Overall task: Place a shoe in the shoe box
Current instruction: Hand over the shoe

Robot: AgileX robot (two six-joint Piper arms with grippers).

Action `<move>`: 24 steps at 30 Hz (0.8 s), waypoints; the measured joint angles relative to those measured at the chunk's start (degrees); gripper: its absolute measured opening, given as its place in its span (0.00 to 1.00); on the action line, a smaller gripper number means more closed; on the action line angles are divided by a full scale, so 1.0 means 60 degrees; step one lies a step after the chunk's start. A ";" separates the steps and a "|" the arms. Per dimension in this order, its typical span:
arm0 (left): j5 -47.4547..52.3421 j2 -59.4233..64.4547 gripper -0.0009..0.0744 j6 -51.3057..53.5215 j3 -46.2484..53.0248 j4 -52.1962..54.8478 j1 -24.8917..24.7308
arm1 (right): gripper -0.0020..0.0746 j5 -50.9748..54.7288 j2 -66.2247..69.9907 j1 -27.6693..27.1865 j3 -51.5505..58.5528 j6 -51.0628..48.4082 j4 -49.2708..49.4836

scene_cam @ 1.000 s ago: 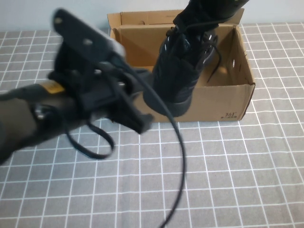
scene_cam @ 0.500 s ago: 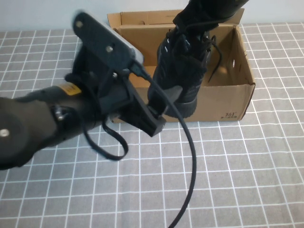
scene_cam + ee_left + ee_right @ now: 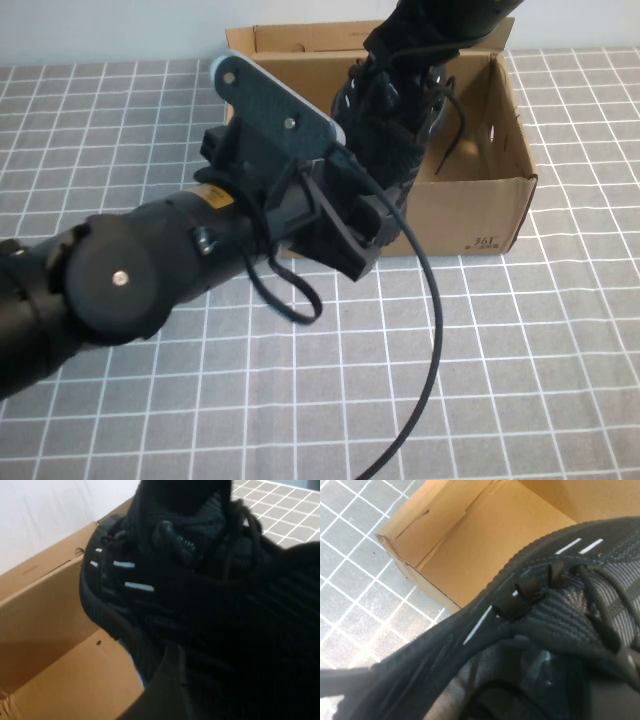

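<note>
The black mesh shoe (image 3: 385, 130) hangs heel-down over the open brown shoe box (image 3: 470, 215), its lower end below the box's front rim. My right gripper (image 3: 398, 55) comes down from the far side and is shut on the shoe's laces and tongue. My left gripper (image 3: 362, 232) is at the box's front wall, open, its fingers on either side of the shoe's lower end. The left wrist view is filled by the shoe (image 3: 165, 580) with white dashes above the box (image 3: 50, 630), with one finger (image 3: 167, 690) beside it. The right wrist view shows the shoe's laces (image 3: 560, 615) over the box (image 3: 485, 540).
The box stands at the far middle of a grey checked cloth (image 3: 520, 360), its flap lid (image 3: 300, 38) standing up at the back. My left arm's bulky body (image 3: 120, 290) and its black cable (image 3: 425, 330) cover the near left of the table.
My left arm has swung right to the shoe's lower end and its jaws have opened. The shoe and my right arm have stayed in place.
</note>
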 joint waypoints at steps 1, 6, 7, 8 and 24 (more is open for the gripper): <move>-0.0066 0.0118 0.86 0.0000 -0.0046 0.0046 0.0000 | 0.02 0.0000 0.0000 0.0000 0.0000 0.0000 0.0018; -0.0442 0.0663 0.86 0.0000 -0.0306 0.0365 0.0000 | 0.02 0.0000 0.0000 0.0000 0.0000 0.0000 0.0018; -0.0502 0.0751 0.86 0.0000 -0.0394 0.0364 0.0000 | 0.02 0.0000 0.0000 0.0000 0.0000 0.0000 0.0018; -0.0571 0.0868 0.86 0.0000 -0.0466 0.0385 0.0000 | 0.02 0.0000 0.0000 0.0000 0.0000 0.0000 0.0018; -0.1907 0.1551 0.49 0.0000 -0.0602 0.0421 0.0000 | 0.02 -0.0017 0.0000 0.0000 0.0000 0.0000 0.0000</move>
